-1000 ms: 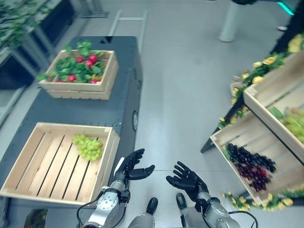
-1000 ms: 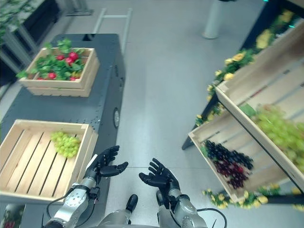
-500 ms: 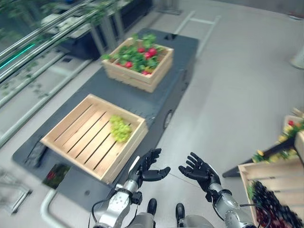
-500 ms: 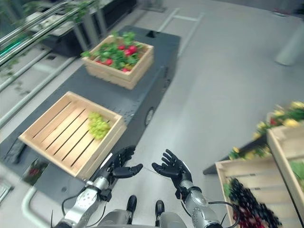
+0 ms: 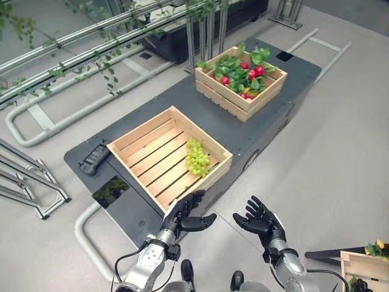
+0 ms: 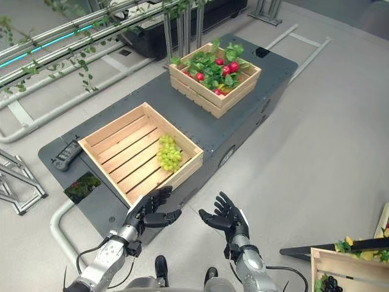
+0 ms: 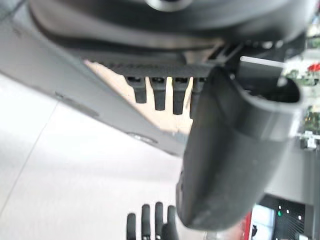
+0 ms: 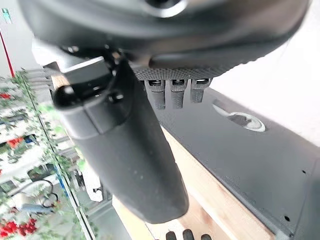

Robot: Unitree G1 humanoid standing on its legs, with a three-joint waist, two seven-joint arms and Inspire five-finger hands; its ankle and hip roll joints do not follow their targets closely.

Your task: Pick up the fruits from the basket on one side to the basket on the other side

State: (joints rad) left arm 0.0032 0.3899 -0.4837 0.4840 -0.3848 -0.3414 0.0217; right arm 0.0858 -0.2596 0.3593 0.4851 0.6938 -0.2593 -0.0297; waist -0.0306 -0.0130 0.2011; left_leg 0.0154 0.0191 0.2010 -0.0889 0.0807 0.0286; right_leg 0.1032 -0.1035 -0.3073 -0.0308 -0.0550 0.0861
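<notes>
While green grapes (image 5: 197,156) lie in the near crate (image 5: 137,143), both hands (left hand (image 5: 187,214); right hand (image 5: 260,220)) hover empty, fingers spread.

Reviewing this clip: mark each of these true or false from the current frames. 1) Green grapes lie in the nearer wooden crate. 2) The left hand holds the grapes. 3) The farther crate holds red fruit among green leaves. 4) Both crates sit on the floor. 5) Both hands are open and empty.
1) True: the bunch of green grapes lies in the nearer slatted wooden crate, by its right wall.
2) False: the left hand is open in front of the platform, holding nothing.
3) True: the farther wooden crate holds red fruit among leaves.
4) False: both stand on the dark grey platform.
5) True: the right hand is open too.
</notes>
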